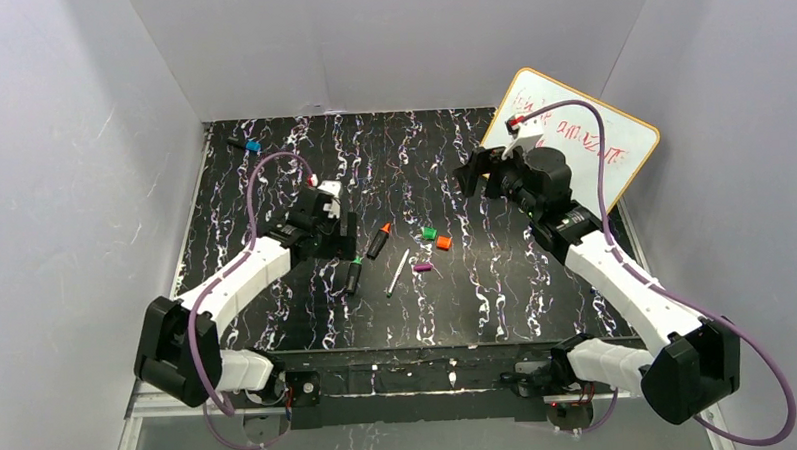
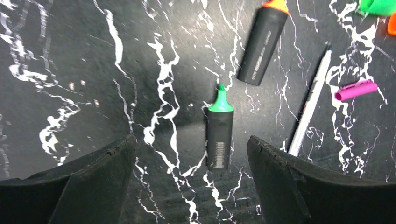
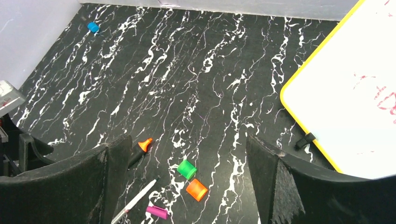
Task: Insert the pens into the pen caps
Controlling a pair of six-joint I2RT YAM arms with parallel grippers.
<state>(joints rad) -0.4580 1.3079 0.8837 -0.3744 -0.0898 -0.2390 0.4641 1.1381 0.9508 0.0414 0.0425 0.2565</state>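
1. From above, the pens and caps are seen scattered, one pen joined to its blue cap at the back left, the rest loose at the middle of the tabletop. The green-tipped marker, orange-tipped marker and white pen lie to the left. The green cap, orange cap and purple cap lie just to their right. The left arm is stretched low and forward, and the left end effector is poised near the green-tipped marker. The right arm is raised, with the right end effector held high beside the whiteboard, well apart from the caps.

2. At the left wrist, the jaws are spread wide and nothing is held. The green-tipped marker is framed between them, tip pointing away. An off-centre descent could roll the round barrel aside or push it against the orange-tipped marker nearby.

3. At the right wrist, the jaws are likewise spread wide and empty, and the caps are viewed from well above. The green and orange caps lie just beside each other, so one could be knocked away while the other is pinched. So small a cap could also be gripped askew and spoil the insertion.
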